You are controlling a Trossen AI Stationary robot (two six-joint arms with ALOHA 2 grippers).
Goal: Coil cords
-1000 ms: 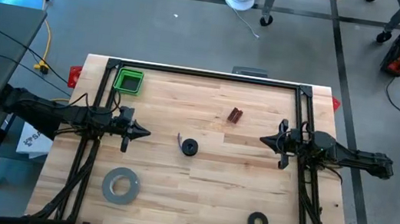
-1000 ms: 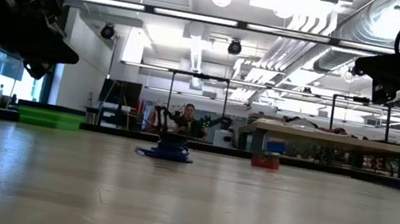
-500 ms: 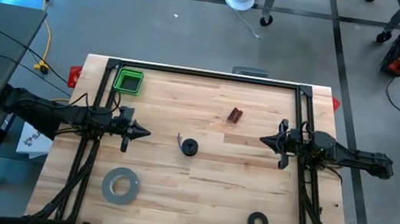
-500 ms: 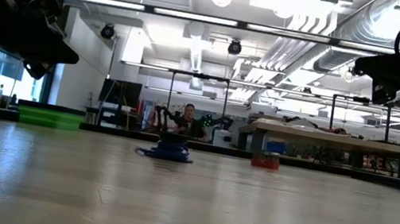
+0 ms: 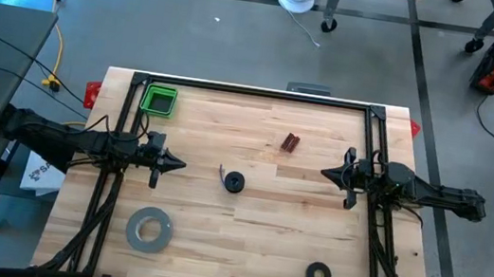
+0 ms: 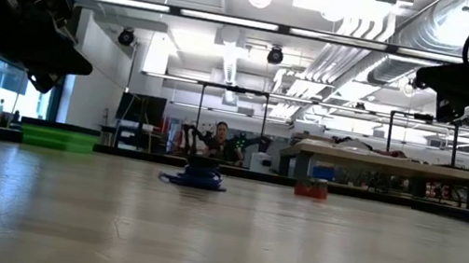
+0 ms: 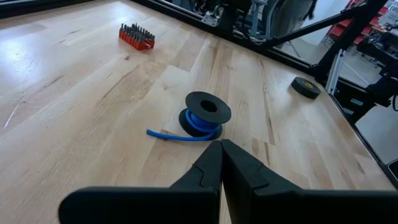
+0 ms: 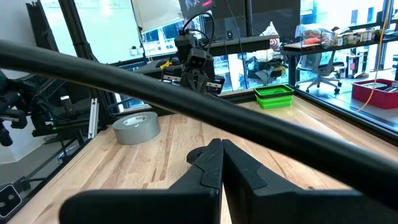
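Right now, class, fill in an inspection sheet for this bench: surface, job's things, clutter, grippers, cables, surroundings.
Surface: wooden table, spool at the middle.
Job's things: blue cord wound on a black spool, one end trailing loose.
Clutter: grey tape roll, black tape ring, green tray, red bit holder.
Grippers: left gripper and right gripper hover either side, jaws shut, empty.
Cables: yellow cable on floor.
Surroundings: person far behind.

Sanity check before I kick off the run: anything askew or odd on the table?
Only one thing: the blue cable is mostly wound on its black spool mid-table, but one end trails loose across the wood. Nothing spilled or damaged.
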